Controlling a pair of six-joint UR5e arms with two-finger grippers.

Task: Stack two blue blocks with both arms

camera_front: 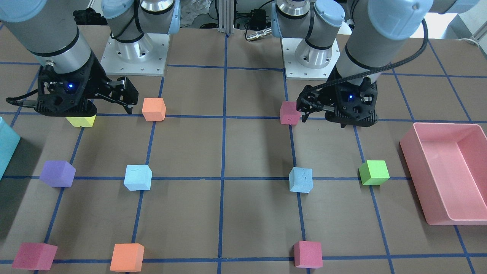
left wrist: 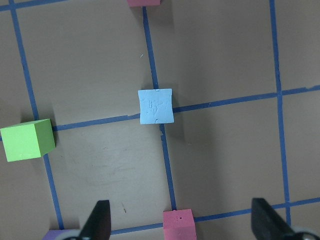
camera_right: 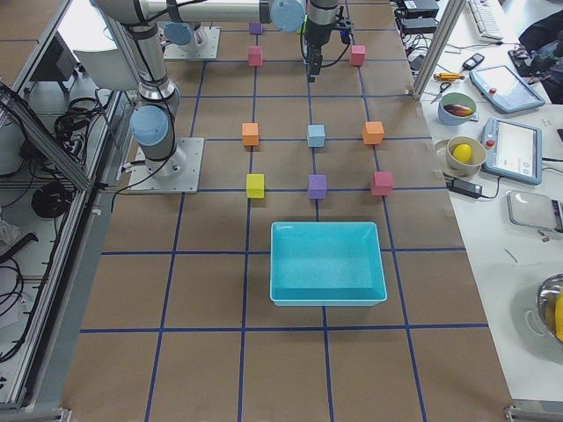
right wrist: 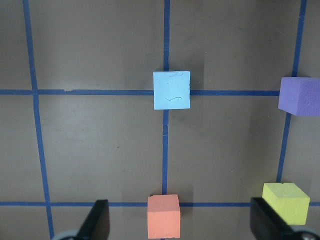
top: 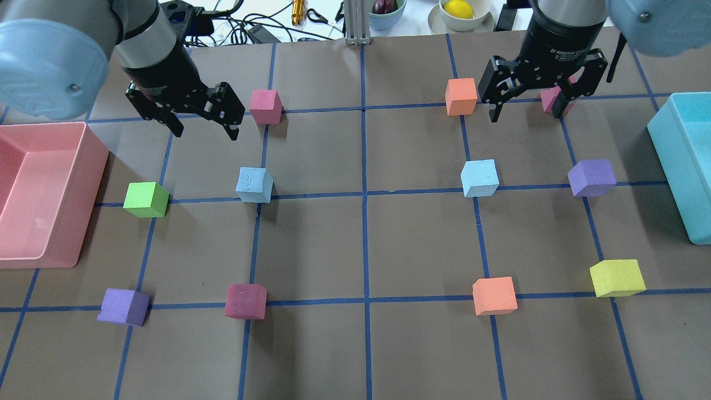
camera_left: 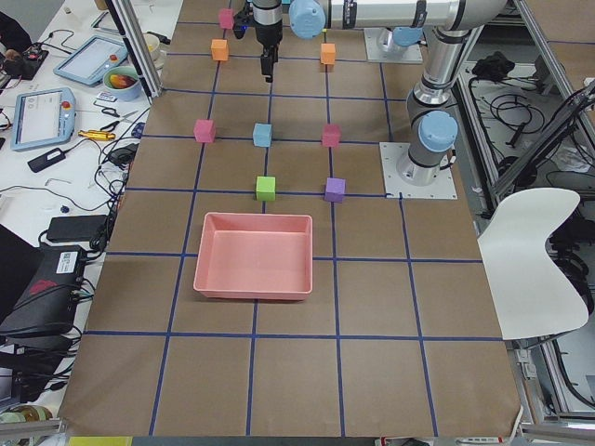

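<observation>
Two pale blue blocks sit apart on the brown table. One blue block [top: 254, 185] [camera_front: 301, 179] lies on the left half and shows centred in the left wrist view [left wrist: 156, 106]. The other blue block [top: 480, 178] [camera_front: 137, 177] lies on the right half and shows in the right wrist view [right wrist: 171, 89]. My left gripper [top: 203, 119] [camera_front: 304, 108] hangs open and empty above the table, nearer to the robot than its block. My right gripper [top: 530, 105] [camera_front: 127, 97] is also open and empty, high above the table, nearer to the robot than its block.
A pink bin [top: 94, 166] stands at the left edge and a teal bin [top: 666, 144] at the right edge. Red [top: 265, 106], orange [top: 461, 96], green [top: 145, 199], purple [top: 591, 178] and yellow [top: 616, 278] cubes sit around on the grid.
</observation>
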